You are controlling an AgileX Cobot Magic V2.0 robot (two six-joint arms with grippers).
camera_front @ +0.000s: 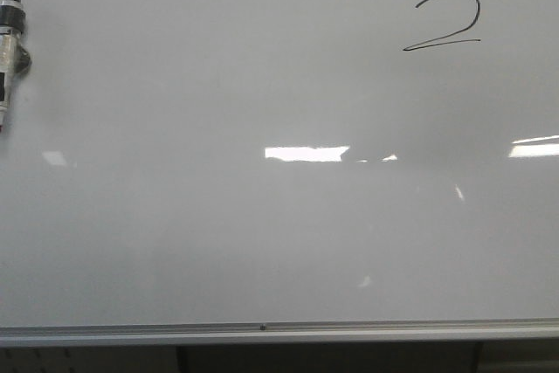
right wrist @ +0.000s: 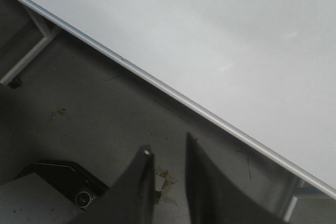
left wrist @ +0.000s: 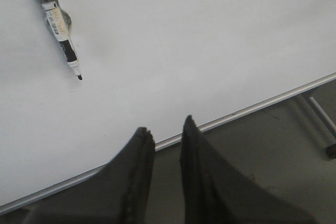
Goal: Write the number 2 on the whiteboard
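Number 2 (camera_front: 444,20) on whiteboard (camera_front: 262,242); L hand (left wrist: 164,131) & R hand (right wrist: 167,148) slightly spread, holding nothing.

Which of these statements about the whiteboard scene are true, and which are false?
1. A black 2 is drawn on the whiteboard. True.
2. The 2 sits at the board's lower left. False: upper right in the front view.
3. A marker lies on the board, uncapped. True.
4. The left gripper holds the marker. False: its jaws are empty.
5. The right gripper holds nothing. True.
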